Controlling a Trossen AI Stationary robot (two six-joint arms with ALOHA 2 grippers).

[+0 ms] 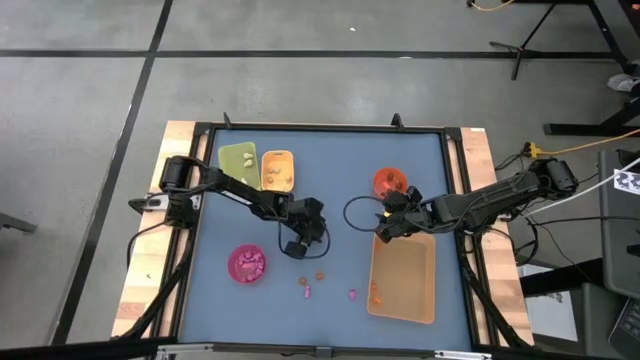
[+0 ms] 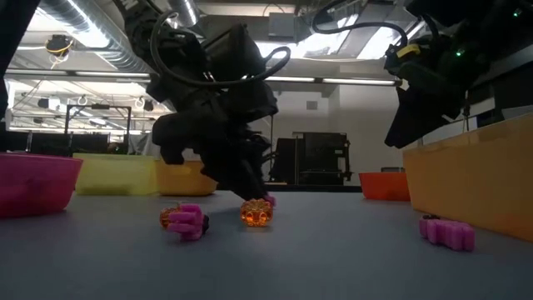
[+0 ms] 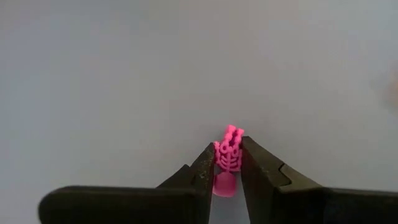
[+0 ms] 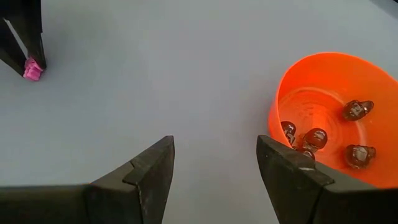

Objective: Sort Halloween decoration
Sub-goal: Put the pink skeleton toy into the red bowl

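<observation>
A tiny magenta-pink trinket (image 3: 228,158), one of the Halloween decoration pieces, stands between the fingers of my left gripper (image 3: 227,163) near the table's middle (image 1: 296,249). The right wrist view shows the same trinket (image 4: 31,68) at the tips of the left fingers. My right gripper (image 4: 214,162) hangs open above the table beside the orange-red bowl (image 4: 336,118), with nothing between its fingers. Loose trinkets lie nearer the front edge: two orange ones (image 2: 256,213) and two pink ones (image 2: 185,221) (image 2: 448,232). My left gripper pinches the pink trinket's two sides (image 3: 219,163) between its two fingers. The fingers slant down at it from the table's left. The trinket's far end sticks out past the fingertips (image 3: 206,163), and it sits at table level.
A pink bowl (image 1: 247,264) holding pink pieces stands at the front left. A green tray (image 1: 238,160) and an orange tray (image 1: 277,170) stand at the far left. A tan tray (image 1: 403,275) lies at the front right. The orange-red bowl (image 1: 389,182) holds several dark pieces.
</observation>
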